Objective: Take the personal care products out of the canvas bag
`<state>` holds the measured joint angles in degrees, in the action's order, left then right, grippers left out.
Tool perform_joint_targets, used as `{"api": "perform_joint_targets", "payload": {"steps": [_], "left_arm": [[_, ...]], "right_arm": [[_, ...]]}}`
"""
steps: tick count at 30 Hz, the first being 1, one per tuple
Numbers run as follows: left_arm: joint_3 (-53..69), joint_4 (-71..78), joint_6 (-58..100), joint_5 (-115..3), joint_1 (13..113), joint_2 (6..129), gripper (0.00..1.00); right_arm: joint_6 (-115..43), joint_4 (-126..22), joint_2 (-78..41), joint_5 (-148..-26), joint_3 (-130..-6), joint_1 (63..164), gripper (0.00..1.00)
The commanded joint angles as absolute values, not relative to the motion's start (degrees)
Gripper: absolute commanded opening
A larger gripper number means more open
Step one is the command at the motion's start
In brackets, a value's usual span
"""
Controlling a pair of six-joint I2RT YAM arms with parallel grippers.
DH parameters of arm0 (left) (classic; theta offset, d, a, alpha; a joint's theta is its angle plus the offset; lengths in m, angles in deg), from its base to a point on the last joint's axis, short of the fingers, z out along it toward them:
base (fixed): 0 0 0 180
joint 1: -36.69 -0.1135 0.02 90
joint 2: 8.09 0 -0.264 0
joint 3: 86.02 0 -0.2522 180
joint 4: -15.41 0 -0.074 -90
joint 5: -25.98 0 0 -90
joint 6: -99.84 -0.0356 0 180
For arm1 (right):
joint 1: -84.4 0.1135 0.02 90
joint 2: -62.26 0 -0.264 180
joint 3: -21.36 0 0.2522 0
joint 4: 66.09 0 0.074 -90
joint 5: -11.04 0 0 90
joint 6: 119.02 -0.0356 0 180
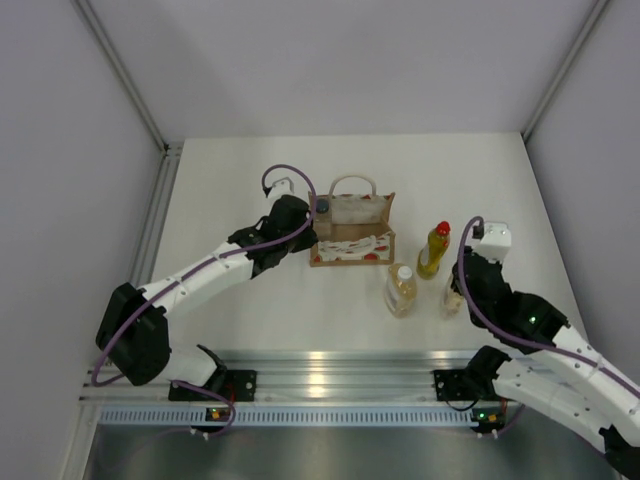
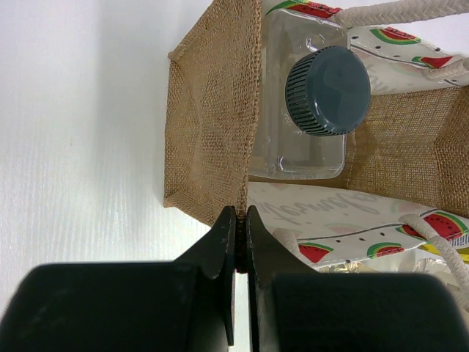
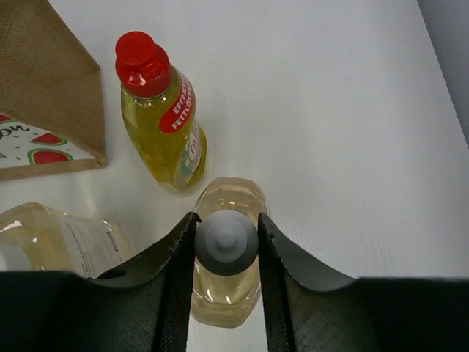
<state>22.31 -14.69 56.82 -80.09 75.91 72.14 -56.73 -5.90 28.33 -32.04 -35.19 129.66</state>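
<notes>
The canvas bag [image 1: 352, 240] stands mid-table, tan with a white watermelon-print panel. My left gripper [image 2: 242, 214] is shut on the top edge of the bag's left burlap wall [image 2: 212, 110]; it also shows in the top view [image 1: 311, 228]. Inside the bag stands a squarish clear bottle with a dark cap [image 2: 327, 90]. Right of the bag, on the table, stand a yellow bottle with a red cap [image 3: 157, 117] and a clear bottle with a white cap [image 1: 401, 290]. My right gripper [image 3: 226, 238] is shut on the cap of a second clear bottle [image 3: 226, 282], which I am setting down on the table.
The three bottles outside the bag are close together [image 1: 435, 250]. The bag's rope handles [image 2: 410, 9] loop over its opening. Grey walls enclose the table, and an aluminium rail [image 1: 330, 385] runs along the near edge.
</notes>
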Motion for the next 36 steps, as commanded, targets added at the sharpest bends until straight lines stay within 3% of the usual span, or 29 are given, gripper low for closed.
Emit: {"api": "perform_joint_targets", "payload": {"steps": [1,13,14,15,17,18,24,36], "left_arm": [[21.6,-12.3,57.2,-79.5,76.4,69.5,0.0],[21.6,-12.2,57.1,-79.3,76.3,69.5,0.0],[21.6,-12.3,57.1,-79.3,76.4,69.5,0.0],[21.6,-12.3,57.1,-79.3,76.4,69.5,0.0],[21.5,-12.3,57.1,-79.2,76.4,69.7,0.0],[21.5,-12.2,57.1,-79.2,76.4,69.7,0.0],[21.2,-12.3,56.9,-79.3,76.4,70.0,0.0],[21.1,-12.3,56.0,-79.9,76.4,69.3,0.0]], "right_arm": [[-58.9,-14.4,28.7,-25.0,-35.0,130.3,0.0],[-64.9,-15.2,28.7,-25.9,-29.7,130.3,0.01],[-65.1,-15.2,28.7,-25.9,-29.6,130.2,0.05],[-65.3,-15.2,28.8,-25.7,-29.5,130.2,0.17],[-65.2,-15.2,28.8,-25.6,-29.7,130.3,0.29],[-65.2,-15.2,28.7,-25.5,-30.0,130.3,0.42],[-63.6,-15.1,28.3,-25.7,-32.1,130.3,0.65],[-60.0,-14.7,28.2,-30.9,-39.1,130.3,0.69]]}}
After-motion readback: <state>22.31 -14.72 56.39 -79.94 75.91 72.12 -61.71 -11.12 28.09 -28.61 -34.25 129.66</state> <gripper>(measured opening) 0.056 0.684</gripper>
